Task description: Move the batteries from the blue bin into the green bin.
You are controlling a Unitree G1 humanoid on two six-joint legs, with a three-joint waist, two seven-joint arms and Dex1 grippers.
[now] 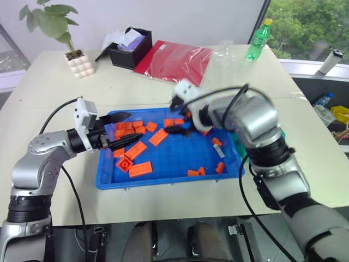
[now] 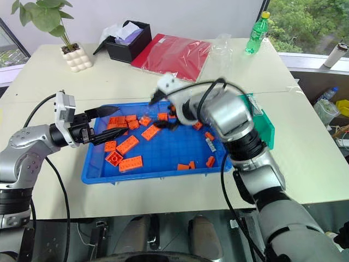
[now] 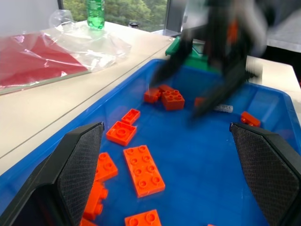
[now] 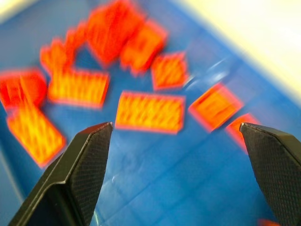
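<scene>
Over blue bin w/ orange bricks: right tool released, empty, nearer than left tool, also released, to battery lying near bin's right wall, long axis roughly front-back.

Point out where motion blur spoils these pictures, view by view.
Right wrist view: the orange bricks and blue bin floor are smeared. Left wrist view: the right end effector is streaked, the bricks sharp. Head views: only the right end effector is softened; the table is crisp.
</scene>
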